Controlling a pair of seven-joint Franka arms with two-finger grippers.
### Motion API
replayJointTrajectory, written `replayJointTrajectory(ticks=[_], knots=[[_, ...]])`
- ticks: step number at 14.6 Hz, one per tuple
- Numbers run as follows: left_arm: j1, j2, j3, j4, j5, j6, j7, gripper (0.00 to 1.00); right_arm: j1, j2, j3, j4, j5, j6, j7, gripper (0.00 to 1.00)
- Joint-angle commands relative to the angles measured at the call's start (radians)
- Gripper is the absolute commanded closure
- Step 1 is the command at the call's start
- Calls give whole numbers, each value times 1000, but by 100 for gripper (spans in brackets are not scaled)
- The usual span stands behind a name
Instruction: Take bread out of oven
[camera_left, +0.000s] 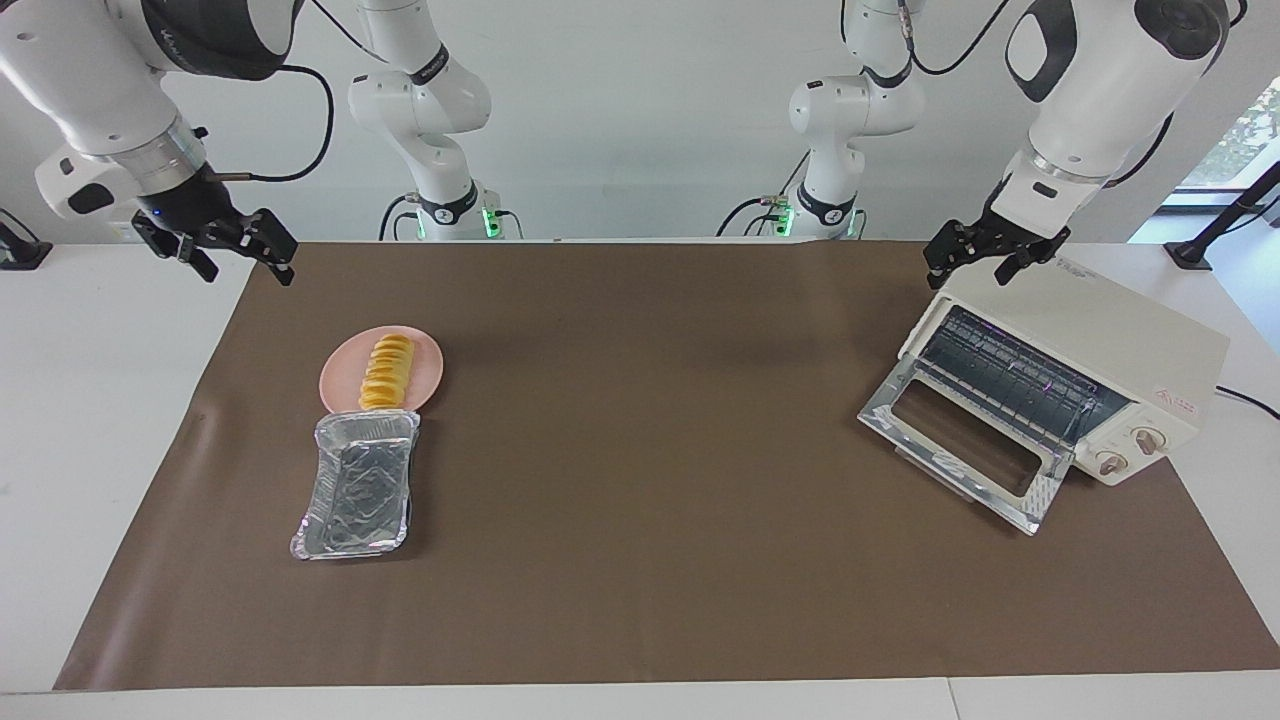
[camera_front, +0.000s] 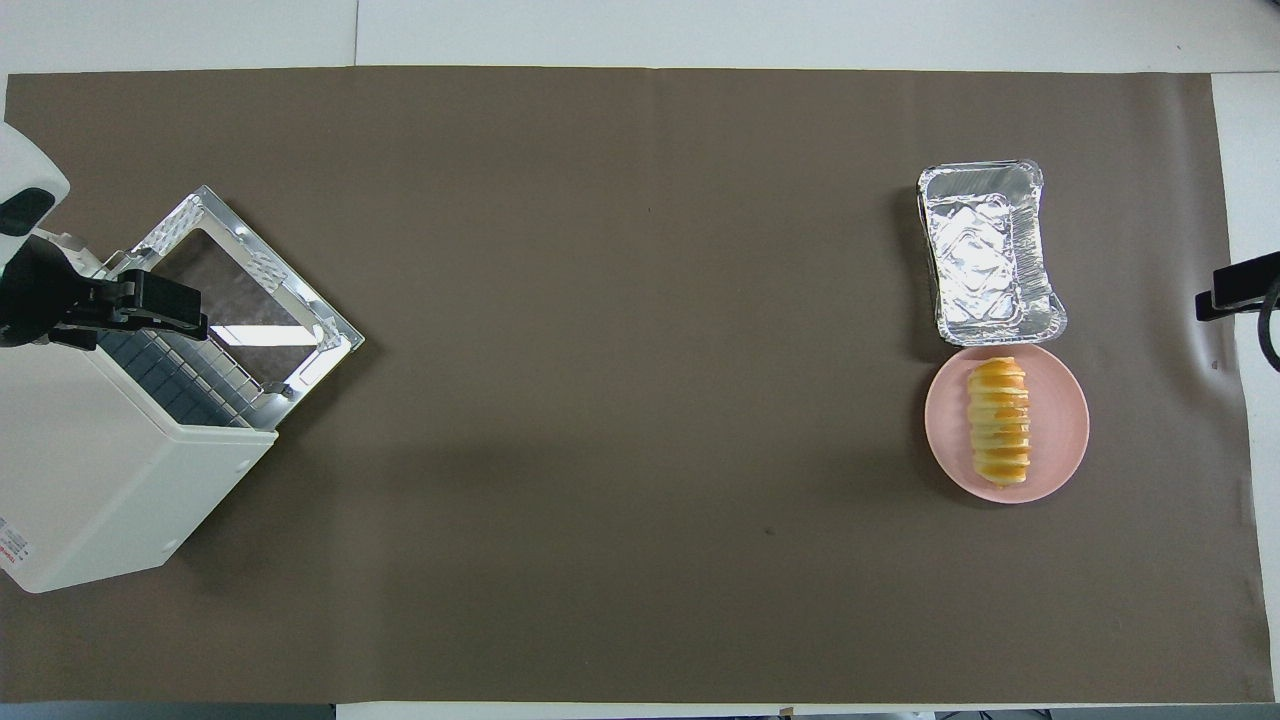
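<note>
On a round pink plate (camera_left: 430, 366) lies ridged bread (camera_left: 386, 372); both pincers, left pincer (camera_left: 983, 258) and right pincer (camera_left: 232, 249), gape empty.

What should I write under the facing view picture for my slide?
Bread sits on a pink plate beside a foil tray, far from the open, empty oven.

A white table (camera_left: 90, 420) is carrying a brown mat (camera_left: 640, 470). Lying on the mat are the oven (camera_left: 1060, 385) toward the left arm's end and a pink plate (camera_left: 425, 370) touching a foil tray (camera_left: 355, 485) toward the right arm's end.
</note>
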Motion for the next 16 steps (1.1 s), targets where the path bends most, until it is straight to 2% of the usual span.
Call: replayJointTrajectory(ticks=[1,16], knots=[[12,-14,-6,-4,-10,-5,-6,0,-37,-2,35,-11,-11,12,-21,0],[12,-14,-6,-4,-10,-5,-6,0,-34,-13,50,-21,-14,3,-9,0]])
